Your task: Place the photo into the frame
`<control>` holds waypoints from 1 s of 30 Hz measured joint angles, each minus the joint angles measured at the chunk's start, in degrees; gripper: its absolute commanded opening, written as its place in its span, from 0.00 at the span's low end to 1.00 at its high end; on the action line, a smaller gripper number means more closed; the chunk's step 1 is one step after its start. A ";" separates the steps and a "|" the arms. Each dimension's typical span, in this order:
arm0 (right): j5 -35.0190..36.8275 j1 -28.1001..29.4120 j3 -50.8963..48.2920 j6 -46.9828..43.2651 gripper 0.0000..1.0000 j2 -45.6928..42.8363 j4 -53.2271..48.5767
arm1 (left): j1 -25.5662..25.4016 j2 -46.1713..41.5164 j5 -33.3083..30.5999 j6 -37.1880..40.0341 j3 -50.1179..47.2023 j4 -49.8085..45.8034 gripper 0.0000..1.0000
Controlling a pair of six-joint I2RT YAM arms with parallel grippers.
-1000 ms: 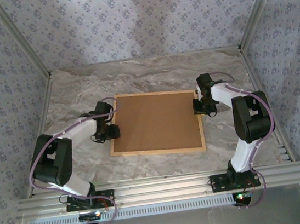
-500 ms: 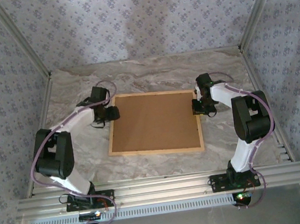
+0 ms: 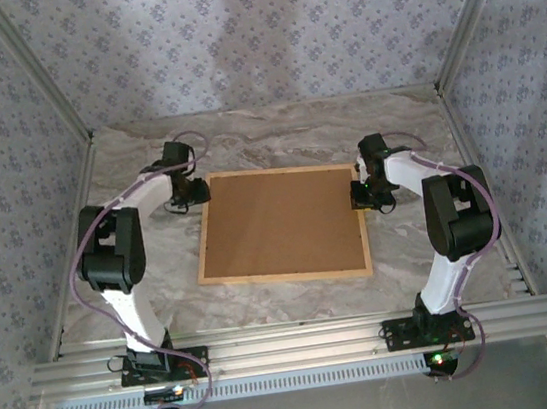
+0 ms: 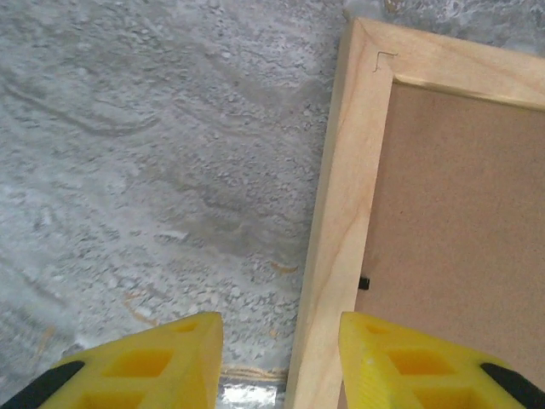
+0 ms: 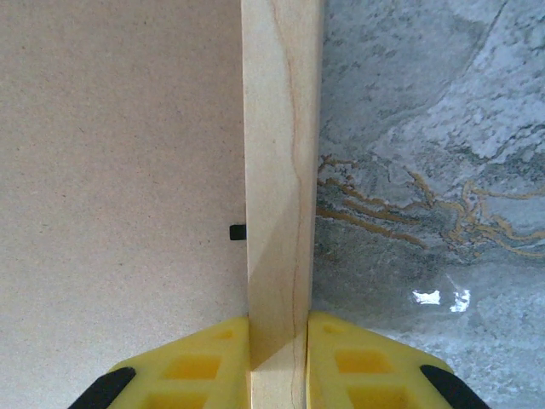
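Light natural-wood rectangular frame (image 3: 285, 277) lies flat, back up, mid-table on the grey marbled table (image 3: 275, 139). A plain brown backing board (image 3: 281, 222) fills its opening. I read this as a bracing setup, with only the right arm holding its side of the frame.

Right gripper (image 5: 278, 341): yellow fingers (image 5: 204, 362) are closed hard on the right rail, pads flush against both wood faces, one over the board and one over the marble.

Left gripper (image 4: 277, 341), near the far-left corner: jaws apart, straddling the left rail. Its outer finger (image 4: 162, 362) is clear of the wood. The inner one sits at the rail's inner edge; I cannot tell if it touches. Nothing is gripped.
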 measured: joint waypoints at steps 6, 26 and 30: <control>-0.37 -0.22 0.00 0.00 0.21 0.02 0.00 | 0.00 2.86 1.44 0.20 2.16 -0.63 0.40; -0.39 -0.22 0.00 -0.02 0.21 0.02 0.00 | -0.13 4.66 3.65 0.59 2.58 -0.57 0.44; -0.39 -0.22 0.00 -0.02 0.21 0.02 0.00 | -0.11 4.66 3.21 0.61 2.58 -0.74 0.53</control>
